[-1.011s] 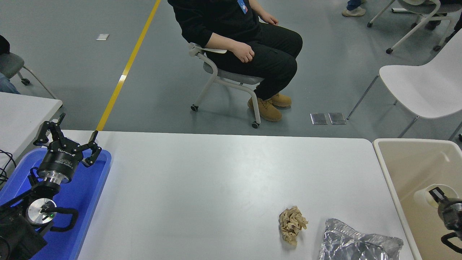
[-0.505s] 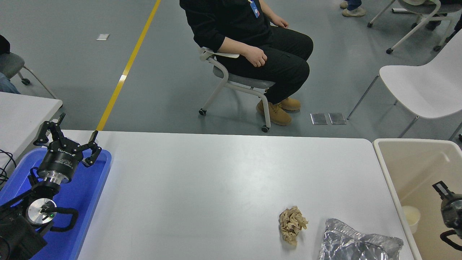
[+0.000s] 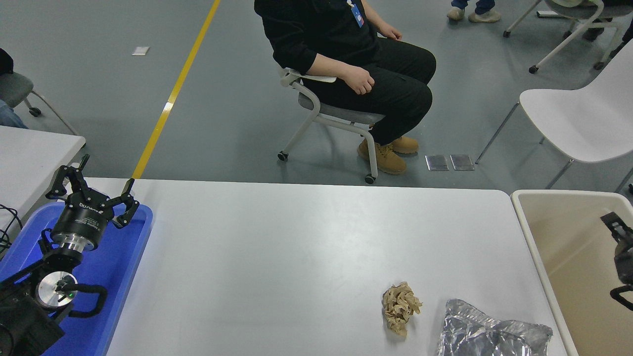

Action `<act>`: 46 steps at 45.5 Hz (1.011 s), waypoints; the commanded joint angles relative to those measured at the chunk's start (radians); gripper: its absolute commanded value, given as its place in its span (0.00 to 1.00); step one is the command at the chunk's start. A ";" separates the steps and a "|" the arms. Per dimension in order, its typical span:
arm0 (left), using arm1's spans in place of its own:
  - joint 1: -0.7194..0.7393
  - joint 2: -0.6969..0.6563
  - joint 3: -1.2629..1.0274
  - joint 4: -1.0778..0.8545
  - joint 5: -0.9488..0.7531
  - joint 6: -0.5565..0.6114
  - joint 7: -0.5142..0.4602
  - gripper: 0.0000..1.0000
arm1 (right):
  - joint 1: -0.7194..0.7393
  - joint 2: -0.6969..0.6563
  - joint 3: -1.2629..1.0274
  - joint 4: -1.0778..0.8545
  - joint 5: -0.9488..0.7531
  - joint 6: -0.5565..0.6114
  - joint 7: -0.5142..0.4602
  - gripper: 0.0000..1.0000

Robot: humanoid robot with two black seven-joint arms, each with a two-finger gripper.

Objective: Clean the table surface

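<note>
The wide matte white table surface (image 3: 277,257) fills the frame's middle. At lower right lie a crumpled brown paper ball (image 3: 399,306) and a silver foil bag (image 3: 487,333), probably awaiting removal. The left gripper (image 3: 91,185) rests spread apart at lower left; the right gripper (image 3: 620,242), at the right edge over a beige bin (image 3: 559,198), I cannot tell.

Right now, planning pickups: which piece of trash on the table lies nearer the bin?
The crumpled silver foil bag, at the table surface's right edge; the brown paper wad lies further left.

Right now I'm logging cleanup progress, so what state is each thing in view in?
table surface: not yet clean, two bits of litter near its right front.
brown paper wad: crumpled, lying loose.
foil bag: crinkled, lying flat at the front edge.
beige bin: open-topped, beside the table's right end.
left gripper: jaws open, parked over the blue tray.
right gripper: over the bin, jaws unclear.
</note>
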 commanded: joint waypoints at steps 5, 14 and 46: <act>0.000 0.000 0.000 0.000 0.000 0.000 0.000 1.00 | 0.187 -0.111 0.012 0.004 0.002 0.004 0.000 0.98; 0.000 0.000 0.000 0.000 0.000 0.000 0.000 1.00 | 0.316 -0.151 0.014 0.049 0.139 0.006 0.000 0.98; 0.000 0.000 0.000 0.000 0.000 0.000 0.000 1.00 | 0.593 -0.254 0.344 0.240 0.449 0.013 0.025 0.99</act>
